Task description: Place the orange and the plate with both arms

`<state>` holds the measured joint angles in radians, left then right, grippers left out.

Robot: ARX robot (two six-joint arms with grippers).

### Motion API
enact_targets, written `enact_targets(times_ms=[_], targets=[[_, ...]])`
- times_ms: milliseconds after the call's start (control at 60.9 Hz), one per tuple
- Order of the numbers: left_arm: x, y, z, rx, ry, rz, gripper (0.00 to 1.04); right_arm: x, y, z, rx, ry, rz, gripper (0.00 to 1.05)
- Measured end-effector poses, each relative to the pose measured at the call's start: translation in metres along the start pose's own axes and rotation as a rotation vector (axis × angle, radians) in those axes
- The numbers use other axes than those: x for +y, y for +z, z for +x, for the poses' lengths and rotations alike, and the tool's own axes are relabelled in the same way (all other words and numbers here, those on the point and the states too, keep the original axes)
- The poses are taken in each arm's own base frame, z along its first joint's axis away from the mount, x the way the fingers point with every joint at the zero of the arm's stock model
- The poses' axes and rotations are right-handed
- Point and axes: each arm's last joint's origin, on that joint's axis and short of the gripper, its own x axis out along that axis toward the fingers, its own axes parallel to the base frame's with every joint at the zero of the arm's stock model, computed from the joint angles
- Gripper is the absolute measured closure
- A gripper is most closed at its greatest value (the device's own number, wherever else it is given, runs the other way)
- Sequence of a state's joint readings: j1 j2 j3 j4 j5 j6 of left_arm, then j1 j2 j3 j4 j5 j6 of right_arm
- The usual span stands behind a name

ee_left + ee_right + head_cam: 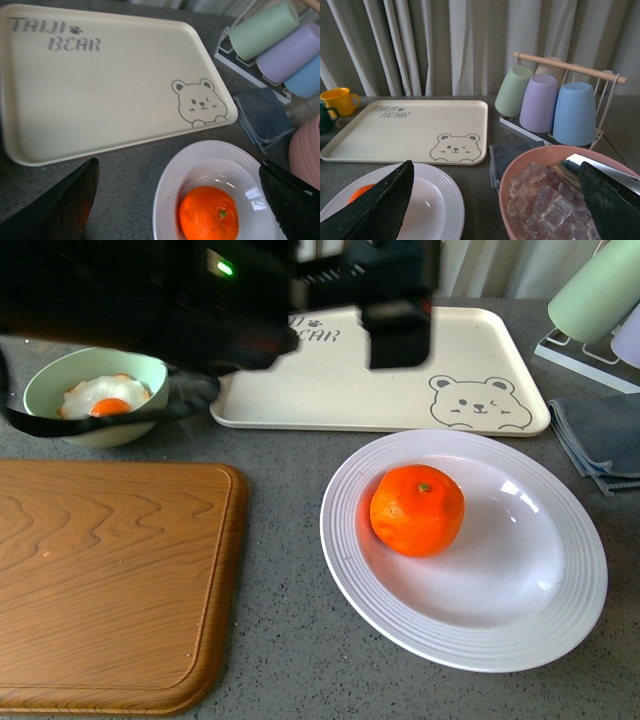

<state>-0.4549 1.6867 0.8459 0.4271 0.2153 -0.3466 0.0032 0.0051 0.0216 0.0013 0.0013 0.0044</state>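
I'm watching the left pincer (177,166) hanging spread wide and empty over the table (280,640). The orange (417,510) is sitting in the plate (545,590) just ahead of it, in line with the gap between its fingers (65,205), and the tray (100,100) is lying beyond. The right pincer (496,167) is gaping too, gripping nothing, with the plate showing at one side and a pink bowl (545,152) of ice at the other.
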Motion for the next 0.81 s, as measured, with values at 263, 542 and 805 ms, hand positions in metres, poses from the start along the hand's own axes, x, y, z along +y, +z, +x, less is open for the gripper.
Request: enact_targets(times_ms=[263, 542, 805], targets=[[0.029, -0.001, -0.066, -0.468, 0.418, 0.163, 0.31, 0.0, 0.0, 0.0, 0.0, 0.001, 0.0, 0.09], [0.052, -0.037, -0.129, -0.523, 0.571, 0.258, 0.83, 0.0, 0.0, 0.0, 0.0, 0.002, 0.0, 0.09], [0.057, -0.06, -0.162, -0.52, 0.573, 0.266, 1.03, 0.0, 0.0, 0.0, 0.0, 0.002, 0.0, 0.09]])
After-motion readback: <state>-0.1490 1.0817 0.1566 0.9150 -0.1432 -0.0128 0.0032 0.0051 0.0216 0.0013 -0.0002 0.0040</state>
